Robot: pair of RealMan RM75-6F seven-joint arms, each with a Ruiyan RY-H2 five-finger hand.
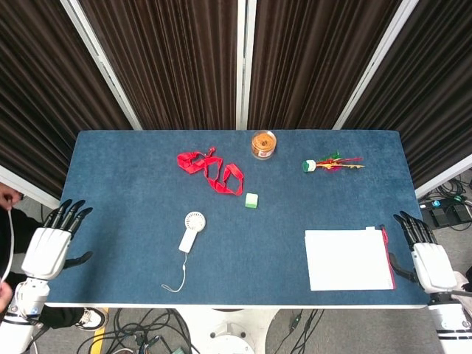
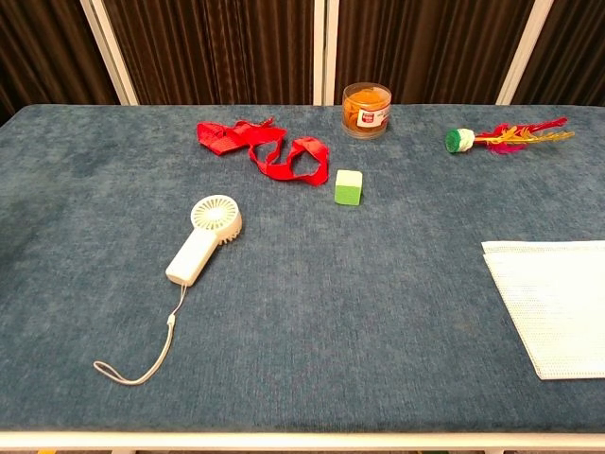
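Observation:
My left hand (image 1: 50, 245) hangs beside the table's left front corner, fingers spread, holding nothing. Off the right front corner my right hand (image 1: 428, 258) is likewise spread and empty, next to a white mesh pouch (image 1: 346, 259) (image 2: 556, 301) with a red edge. A white handheld fan (image 1: 190, 231) (image 2: 201, 240) with a wrist cord lies left of centre. The chest view shows neither hand.
On the blue table (image 1: 133, 192): a red ribbon (image 1: 212, 170) (image 2: 263, 149), a small green cube (image 1: 252, 200) (image 2: 349, 186), an orange-filled clear jar (image 1: 263, 144) (image 2: 367, 110) at the back, and a feathered shuttlecock toy (image 1: 328, 163) (image 2: 501, 136) back right. A person's hand (image 1: 7, 198) shows at the far left.

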